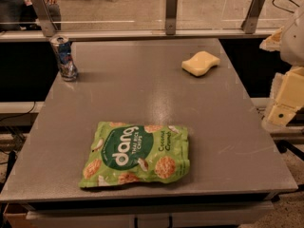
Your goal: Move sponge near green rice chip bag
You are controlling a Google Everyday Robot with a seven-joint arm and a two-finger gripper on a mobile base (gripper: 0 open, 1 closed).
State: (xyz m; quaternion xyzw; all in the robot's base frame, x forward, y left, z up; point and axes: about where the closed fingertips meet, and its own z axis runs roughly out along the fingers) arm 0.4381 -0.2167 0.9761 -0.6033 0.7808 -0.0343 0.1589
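Observation:
The sponge [201,62] is a small pale yellow foam block lying flat at the far right of the grey table [142,94]. The green rice chip bag [136,154] lies flat near the table's front edge, left of centre, with its "dang" lettering facing up. My gripper [285,96] is at the right edge of the view, beyond the table's right side and above floor level. It is to the right of the sponge and a little nearer to me, and it touches nothing. The sponge and the bag lie far apart.
A blue-and-silver drink can [64,58] stands upright at the table's far left corner. A glass barrier with metal posts [171,12] runs along the table's far edge. A person sits behind the barrier at the top left [28,4].

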